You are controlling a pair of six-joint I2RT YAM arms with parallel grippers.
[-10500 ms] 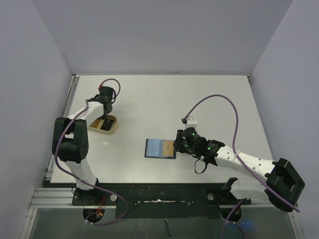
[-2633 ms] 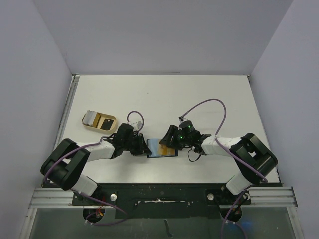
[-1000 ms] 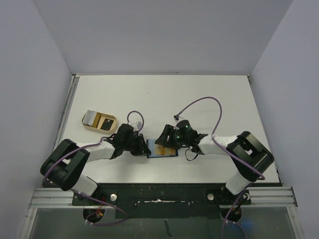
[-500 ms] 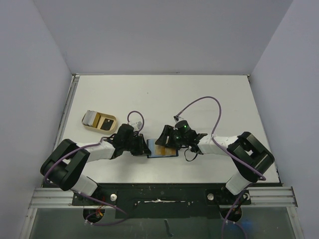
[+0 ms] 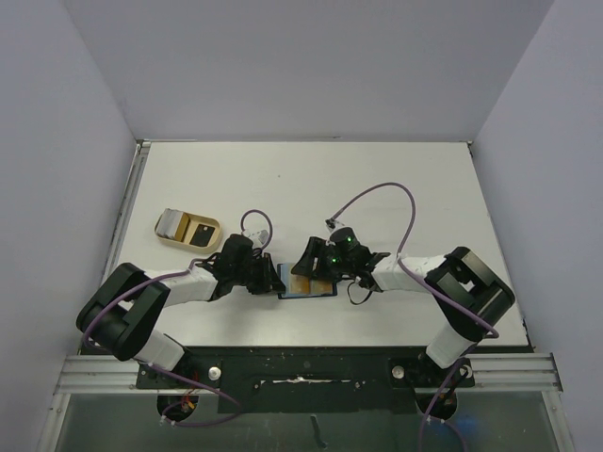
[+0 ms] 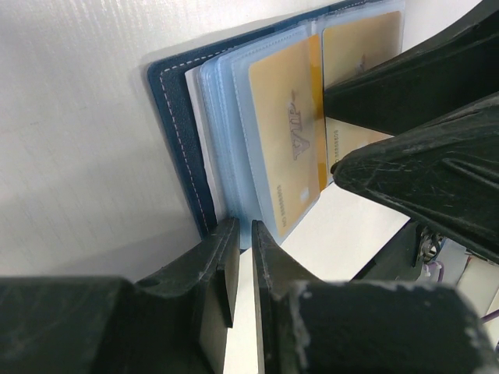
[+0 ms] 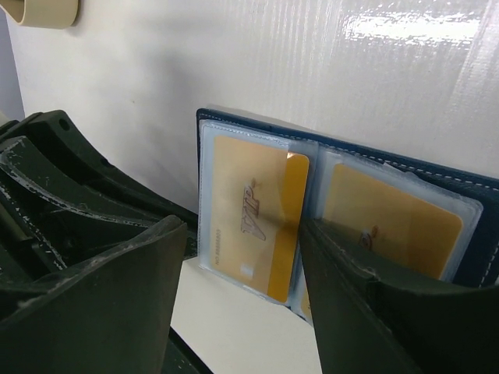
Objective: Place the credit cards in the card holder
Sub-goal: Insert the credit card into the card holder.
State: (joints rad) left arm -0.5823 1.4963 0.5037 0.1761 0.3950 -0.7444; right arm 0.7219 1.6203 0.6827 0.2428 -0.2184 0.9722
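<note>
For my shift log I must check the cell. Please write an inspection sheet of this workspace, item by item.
Surface: white table, glossy.
Job's things: holder lies open; gold cards sit in two clear sleeves; black card lies in the tray.
Clutter: the tray, at the left, also holds a grey item.
Grippers: left pincer almost shut at the holder's corner; right pincer open, astride one gold card.
Cables: purple cables loop above both arms, off the holder.
Surroundings: pale walls on three sides; metal rail at the near edge.
</note>
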